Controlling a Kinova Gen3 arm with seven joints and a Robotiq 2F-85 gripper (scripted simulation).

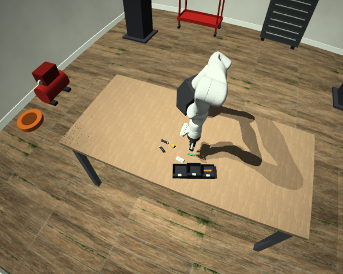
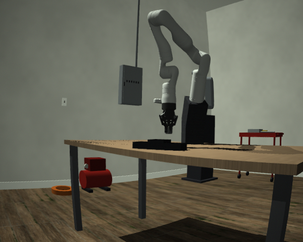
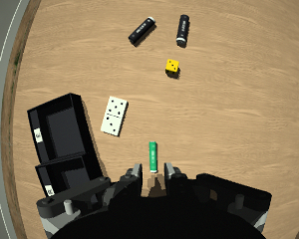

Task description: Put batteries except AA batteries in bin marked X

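Observation:
My gripper hangs a short way above the table, its fingers a narrow gap apart with nothing between them. A small green battery lies flat on the table right below the fingertips. Two black batteries lie further to the left. A row of three black bins stands near the front edge. An orange battery lies in the right-hand bin. The bins' white labels are too small to read.
A yellow die lies between the black batteries and the green one. A white domino lies just behind the left bin. The arm's black base stands at the table's back edge.

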